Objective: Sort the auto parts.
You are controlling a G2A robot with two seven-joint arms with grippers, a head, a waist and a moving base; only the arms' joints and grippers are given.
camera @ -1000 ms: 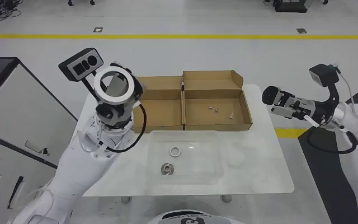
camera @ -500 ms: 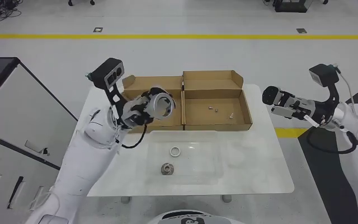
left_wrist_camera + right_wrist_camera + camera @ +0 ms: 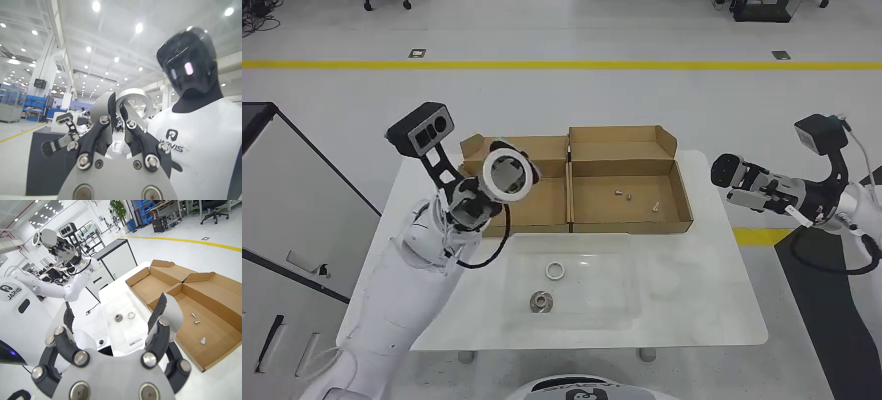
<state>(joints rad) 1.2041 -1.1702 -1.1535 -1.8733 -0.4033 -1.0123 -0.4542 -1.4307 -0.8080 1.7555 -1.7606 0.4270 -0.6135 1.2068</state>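
My left gripper (image 3: 118, 110) is shut on the rim of a large silver metal ring (image 3: 140, 95), held high in the air. From above, that ring (image 3: 510, 172) hangs over the far left part of the left cardboard box (image 3: 537, 205), with the left gripper (image 3: 490, 188) beneath it. A small silver ring (image 3: 555, 270) and a flanged hub (image 3: 540, 300) lie in the clear tray (image 3: 617, 305). Three bolts (image 3: 628, 196) lie in the right box (image 3: 682, 200). My right gripper (image 3: 720, 172) stands open beyond the table's right edge, holding nothing.
The left box holds nothing. In the right wrist view the open fingertips (image 3: 162, 302) frame the small ring (image 3: 130, 315) and the hub (image 3: 118, 318). A white cabinet (image 3: 282, 200) stands to the left of the white table (image 3: 722, 290).
My left arm swung the large ring from close under the top camera down and back toward the left box, and the ring now faces upward. The right arm kept still.
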